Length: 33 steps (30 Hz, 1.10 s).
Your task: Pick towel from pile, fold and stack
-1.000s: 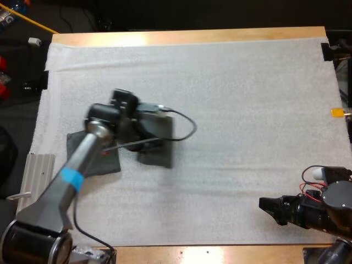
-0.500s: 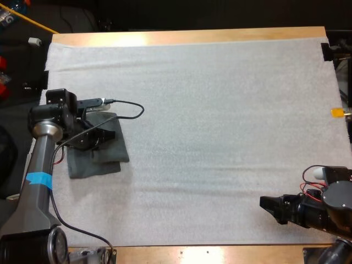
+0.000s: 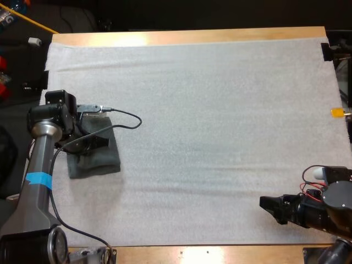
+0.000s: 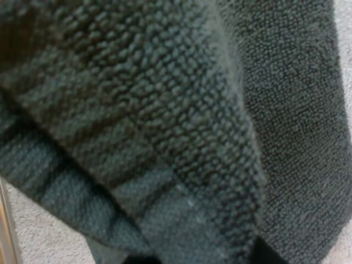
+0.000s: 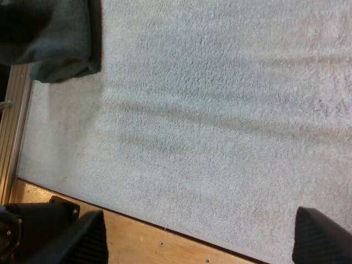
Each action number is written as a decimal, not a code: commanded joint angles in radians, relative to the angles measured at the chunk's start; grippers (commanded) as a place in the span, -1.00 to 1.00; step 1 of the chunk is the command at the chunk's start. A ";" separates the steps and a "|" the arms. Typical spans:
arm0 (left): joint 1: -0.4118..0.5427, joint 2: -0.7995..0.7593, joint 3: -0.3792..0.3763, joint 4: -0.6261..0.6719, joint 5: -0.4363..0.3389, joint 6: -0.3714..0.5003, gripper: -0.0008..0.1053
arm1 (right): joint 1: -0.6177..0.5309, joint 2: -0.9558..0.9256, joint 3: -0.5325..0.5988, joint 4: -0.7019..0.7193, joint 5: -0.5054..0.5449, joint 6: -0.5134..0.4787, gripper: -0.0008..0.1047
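Observation:
A dark grey-green towel [image 3: 98, 160] lies folded at the left side of the white mat [image 3: 220, 110]. My left gripper [image 3: 102, 142] holds its upper layer up. In the left wrist view a thick fold of towel [image 4: 137, 110] rises close between the jaws, gripped, over a flatter towel layer [image 4: 297, 137] beneath. My right gripper [image 3: 266, 204] is held high at the mat's near right, far from the towel. Its fingers [image 5: 82, 239] stand wide apart over bare mat, with the right gripper [image 5: 199, 215] open and the towel [image 5: 55, 38] far off.
A ribbed metal rail [image 3: 37, 171] lies along the mat's left edge, just beside the towel. The wooden table edge [image 5: 137, 242] runs right under my right gripper. The mat's middle and far side are bare.
My left arm swung left, carrying a towel. In the last half second it drew the top layer left, squaring it over the one beneath. The right arm has stayed still.

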 commanded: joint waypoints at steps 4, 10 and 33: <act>0.000 0.014 0.000 0.008 -0.019 0.005 -0.57 | 0.001 -0.004 -0.008 -0.003 0.005 -0.002 0.29; 0.000 0.016 0.003 0.006 -0.124 -0.013 0.12 | 0.001 -0.004 -0.008 -0.003 0.003 -0.002 0.29; 0.000 -0.030 0.103 -0.122 -0.048 -0.061 0.08 | 0.001 -0.004 -0.008 -0.003 0.003 -0.002 0.29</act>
